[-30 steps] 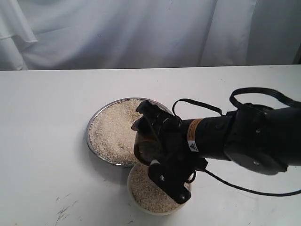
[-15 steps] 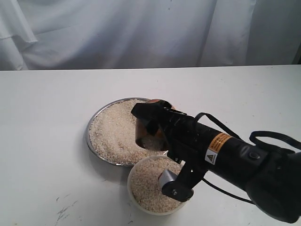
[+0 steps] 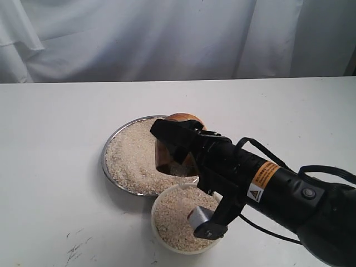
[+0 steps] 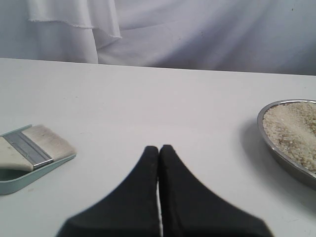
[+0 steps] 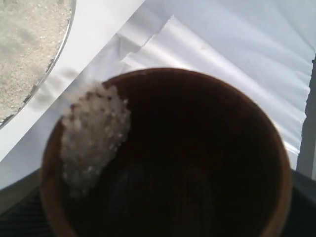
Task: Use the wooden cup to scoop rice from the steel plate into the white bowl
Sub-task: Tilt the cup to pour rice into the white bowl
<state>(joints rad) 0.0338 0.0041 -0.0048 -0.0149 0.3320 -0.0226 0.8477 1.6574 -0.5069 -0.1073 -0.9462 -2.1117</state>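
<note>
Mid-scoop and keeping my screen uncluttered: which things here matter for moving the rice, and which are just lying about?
In the job: off-white rice grains, shiny round steel plate, small white bowl, reddish-brown wooden cup.
Lying about: flat pale-bristled brush on a light green tray, white backdrop cloth.

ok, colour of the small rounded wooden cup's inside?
Dark brown, almost black, inside the reddish-brown wooden cup; clearest in the right wrist view.

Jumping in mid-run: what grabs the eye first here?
The black right gripper reaches across the middle, holding the wooden cup tilted over the steel plate of rice. Nearer the camera sits the white bowl, well filled too. Only a small clump of grains clings inside the cup.
</note>
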